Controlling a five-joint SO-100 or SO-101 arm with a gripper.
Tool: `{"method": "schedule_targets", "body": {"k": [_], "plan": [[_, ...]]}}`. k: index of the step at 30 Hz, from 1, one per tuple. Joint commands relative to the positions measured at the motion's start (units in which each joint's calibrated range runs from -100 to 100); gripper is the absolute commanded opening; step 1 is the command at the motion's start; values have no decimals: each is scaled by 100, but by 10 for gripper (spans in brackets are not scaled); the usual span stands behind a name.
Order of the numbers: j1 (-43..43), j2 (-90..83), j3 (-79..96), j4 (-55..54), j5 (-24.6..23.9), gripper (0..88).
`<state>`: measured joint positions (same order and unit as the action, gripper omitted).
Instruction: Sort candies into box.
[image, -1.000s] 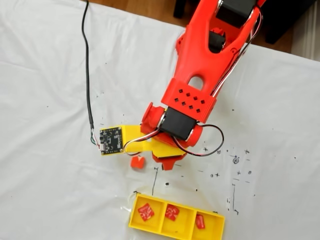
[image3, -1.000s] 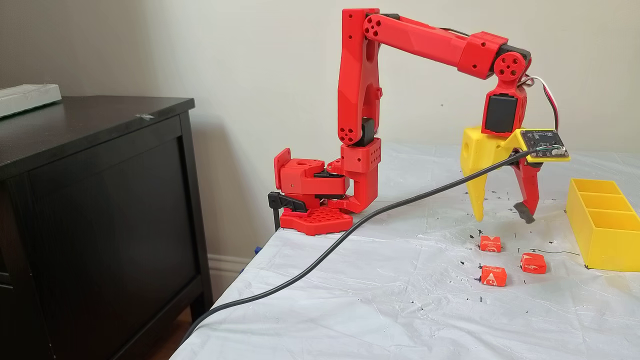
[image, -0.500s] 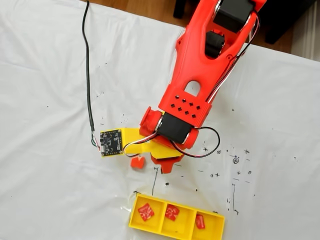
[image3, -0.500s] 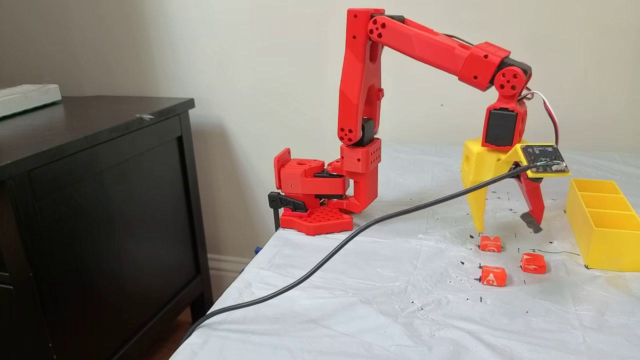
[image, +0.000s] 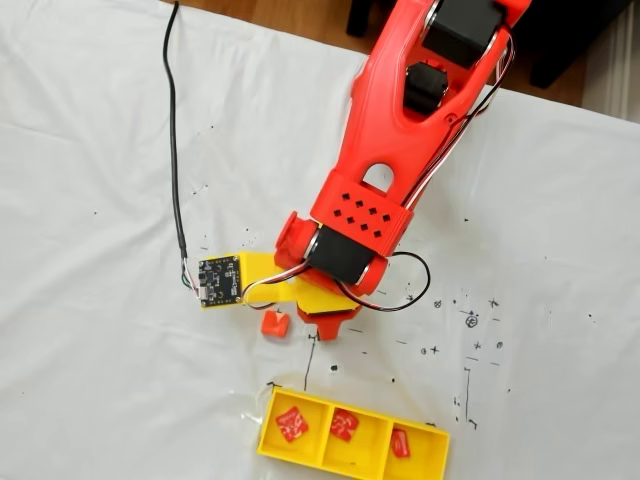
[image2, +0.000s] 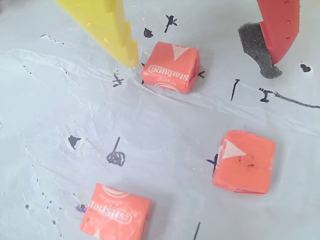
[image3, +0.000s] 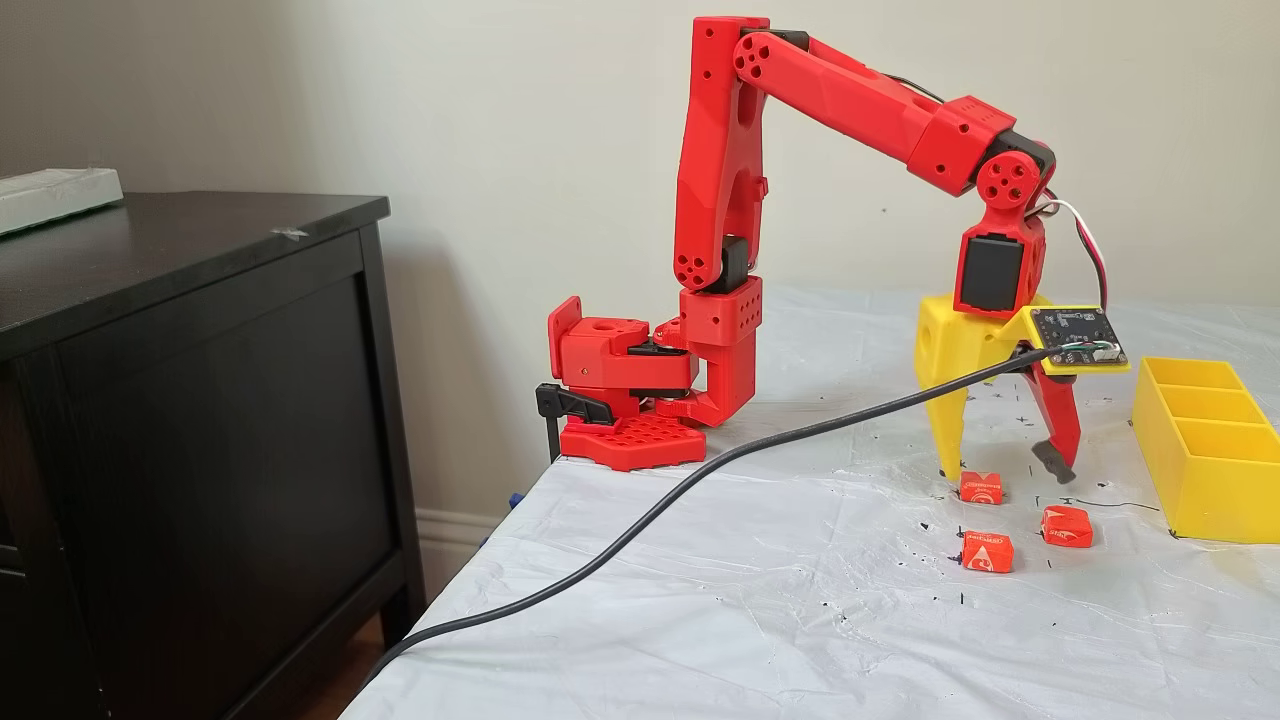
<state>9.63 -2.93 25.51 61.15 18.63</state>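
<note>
Tool (image2: 200, 62), released, is seen with its tapered yellow finger (image2: 112, 30) just beside a square waxy orange candy (image2: 171, 66) and its foam-padded red finger (image2: 277, 25) apart. Three red candies are held in the glossy yellow box (image: 270, 440) on the crinkled white bench (image3: 750, 620).

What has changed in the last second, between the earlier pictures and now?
The gripper has come down, jaws open, until its yellow finger reaches the sheet beside one orange candy, which now lies between the fingers. Nothing was gripped or released. The other two loose candies and the three candies in the yellow box stayed as they were.
</note>
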Motion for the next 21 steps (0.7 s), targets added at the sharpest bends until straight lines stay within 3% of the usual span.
{"method": "schedule_targets", "body": {"k": [1,18,21], "plan": [[-75,13,-16,-77,-20,310],[-112,276,-71,-183,-73,247],[-112,293,-62,-192,-78,197]]}}
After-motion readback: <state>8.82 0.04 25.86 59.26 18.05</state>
